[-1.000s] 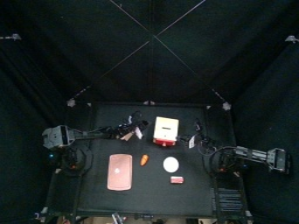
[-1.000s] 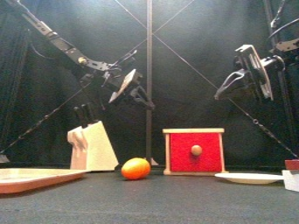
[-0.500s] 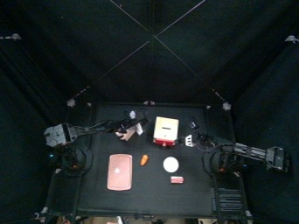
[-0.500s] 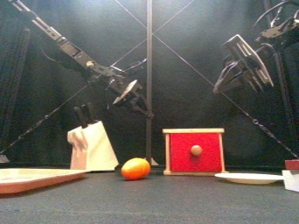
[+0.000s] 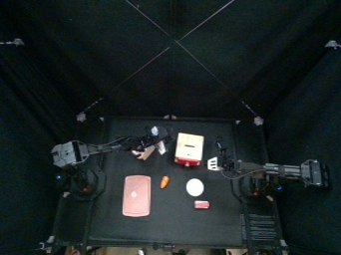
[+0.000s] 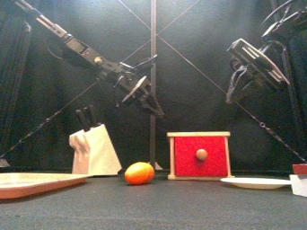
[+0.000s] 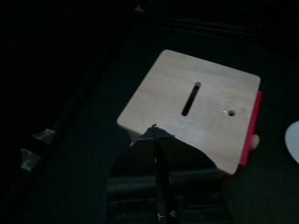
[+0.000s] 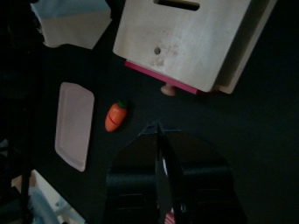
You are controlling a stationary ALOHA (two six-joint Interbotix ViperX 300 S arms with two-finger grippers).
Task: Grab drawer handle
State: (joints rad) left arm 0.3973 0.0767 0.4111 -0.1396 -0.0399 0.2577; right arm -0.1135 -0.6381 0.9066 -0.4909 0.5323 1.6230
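I see the drawer (image 6: 198, 155), a small box with a pale wooden top, red face and round wooden knob, standing mid-desk, untouched. Both wrist views show its slotted top from above; only the front view shows the knob face-on. My left gripper (image 6: 142, 92) and right gripper (image 6: 256, 67) hang above it, jaws together, holding nothing.

— How is the drawer (image 6: 198, 155) presented?
— A small boxy unit is seen standing upright on the bench, shut, its red face framed in pale wood, a round knob (image 6: 202, 154) set at the middle.
— And from above?
— A pale top with a narrow slot is shown.
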